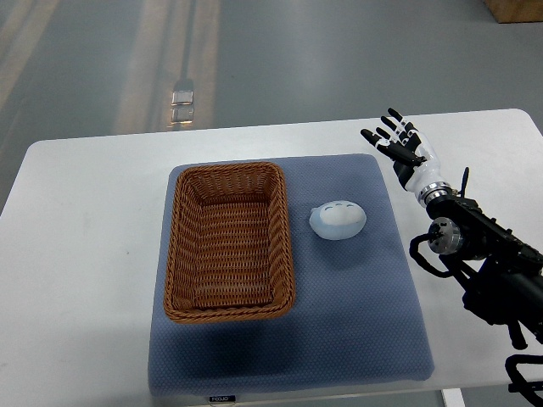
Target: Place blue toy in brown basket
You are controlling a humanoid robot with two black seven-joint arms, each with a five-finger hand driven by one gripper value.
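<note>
Counter (85, 254) white, carrying a blue-grey mat (356, 322). Brown wicker basket (227, 242) lies on the mat's left half, nothing in it. Blue toy (338, 220), rounded and pale, rests on the mat at 3 o'clock from the basket, just beside its rim, not touching. Path between them clear. Right hand (399, 144) at 1 o'clock from the toy, well apart, over the mat's far right corner; fingers spread, holding nothing. Black forearm (484, 246) enters from 4 o'clock.

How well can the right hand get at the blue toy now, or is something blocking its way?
Probably yes. The right hand is open above the mat's far right corner, the blue toy lies bare on the mat, and the brown basket sits on the toy's other side.
</note>
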